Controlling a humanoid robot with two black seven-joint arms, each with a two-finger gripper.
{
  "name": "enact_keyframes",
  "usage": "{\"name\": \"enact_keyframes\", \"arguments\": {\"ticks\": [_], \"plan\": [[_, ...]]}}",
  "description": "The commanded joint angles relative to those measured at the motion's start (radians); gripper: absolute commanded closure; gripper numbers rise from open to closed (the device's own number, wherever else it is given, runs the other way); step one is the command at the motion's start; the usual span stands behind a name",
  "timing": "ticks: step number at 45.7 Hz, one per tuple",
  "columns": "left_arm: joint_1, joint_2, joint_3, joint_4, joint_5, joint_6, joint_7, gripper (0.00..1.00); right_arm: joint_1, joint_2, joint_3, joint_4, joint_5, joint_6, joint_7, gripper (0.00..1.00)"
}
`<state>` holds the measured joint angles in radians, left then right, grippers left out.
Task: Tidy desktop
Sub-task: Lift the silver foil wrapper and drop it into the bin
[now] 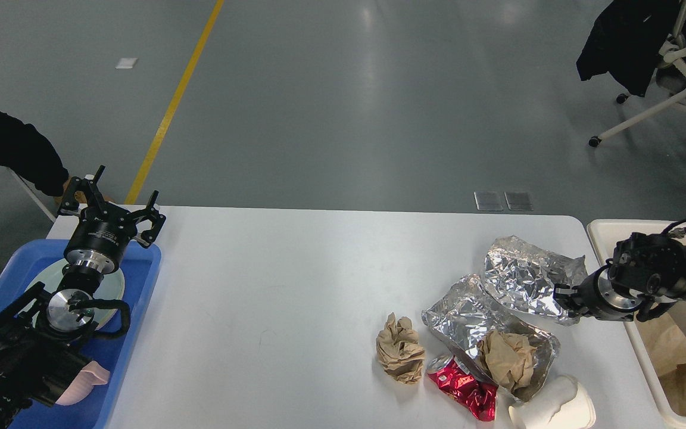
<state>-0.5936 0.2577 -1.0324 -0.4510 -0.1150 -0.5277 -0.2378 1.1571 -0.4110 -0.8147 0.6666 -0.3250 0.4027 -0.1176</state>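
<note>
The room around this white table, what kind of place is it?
Probably a workshop or lab hall: a grey polished floor with a yellow line, and a wheeled office chair standing away from the desktop.

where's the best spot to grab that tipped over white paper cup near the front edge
Grip the white paper cup across its crumpled middle, coming from above with the pincer fingers spanning its width. It lies on its side on the desktop, so the rim gives no upright lip to pinch. The silver foil bag and red wrapper crowd its left, so the right side is probably freer.
</note>
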Motion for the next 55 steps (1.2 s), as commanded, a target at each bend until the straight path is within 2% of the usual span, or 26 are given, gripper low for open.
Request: {"name": "enact_keyframes", "arguments": {"ticks": [1,17,28,36,41,55], "plan": [[0.000,0.000,0.000,0.000,0.000,0.000,0.000,0.04,0.070,-0.034,0.000,0.010,0.001,0.048,0.001,1.00],[0.000,0.000,0.000,0.000,0.000,0.000,0.000,0.04,0.364,-0.147,-0.014,0.018,0.003,0.274,-0.001,1.00],[0.000,0.000,0.000,0.000,0.000,0.000,0.000,0.04,0.670,-0.247,-0.112,0.109,-0.003,0.557,-0.001,1.00],[0.000,0.000,0.000,0.000,0.000,0.000,0.000,0.04,0.923,-0.235,-0.274,0.191,-0.012,0.557,-0.002,1.00],[0.000,0.000,0.000,0.000,0.000,0.000,0.000,0.04,1.039,-0.221,-0.307,0.215,-0.020,0.557,-0.010,1.00],[0.000,0.000,0.000,0.000,0.000,0.000,0.000,0.04,1.156,-0.117,-0.302,0.222,-0.019,0.557,-0.014,1.00]]}}
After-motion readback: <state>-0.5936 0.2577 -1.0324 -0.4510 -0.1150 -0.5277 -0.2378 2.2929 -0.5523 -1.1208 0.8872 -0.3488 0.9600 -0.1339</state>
